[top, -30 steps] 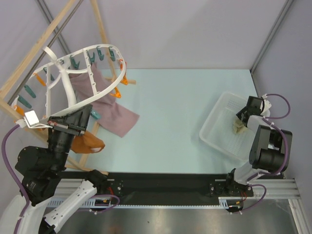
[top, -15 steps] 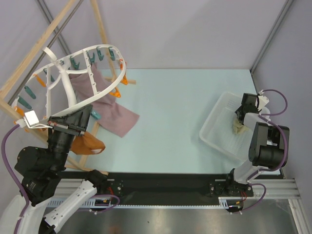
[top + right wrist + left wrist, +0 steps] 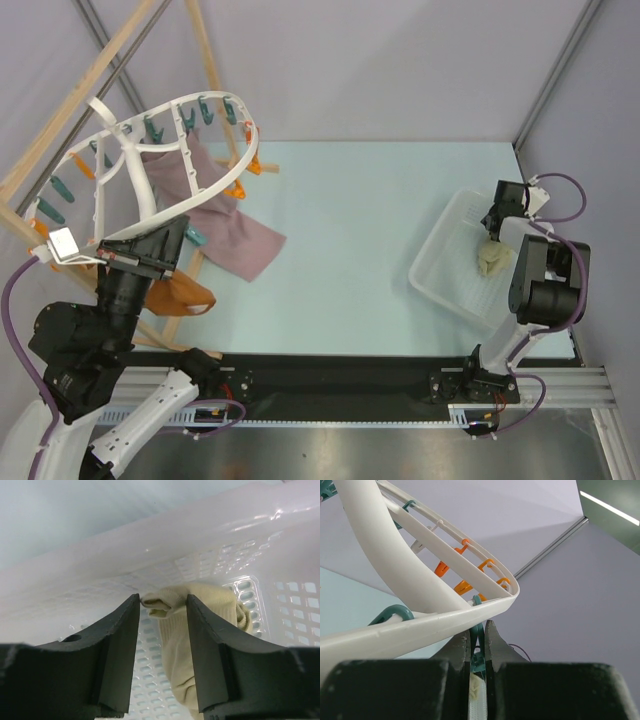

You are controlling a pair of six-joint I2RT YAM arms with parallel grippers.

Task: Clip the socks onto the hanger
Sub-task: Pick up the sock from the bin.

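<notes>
Now | right gripper [image 3: 161,599] spread open, clamping nothing | sock [image 3: 186,630] lies in white basket [image 3: 150,555], its folded tip in the gap between the fingers | left gripper [image 3: 477,641] pinched on teal peg [image 3: 478,659] of hanger [image 3: 395,580], whose rim crosses just before the fingertips.

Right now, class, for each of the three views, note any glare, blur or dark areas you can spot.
Top external: evenly lit and sharp. Left wrist: the left tool is dark and slightly soft, the hanger bright. Right wrist: glare streaks on the basket wall; the sock looks crisp.
</notes>
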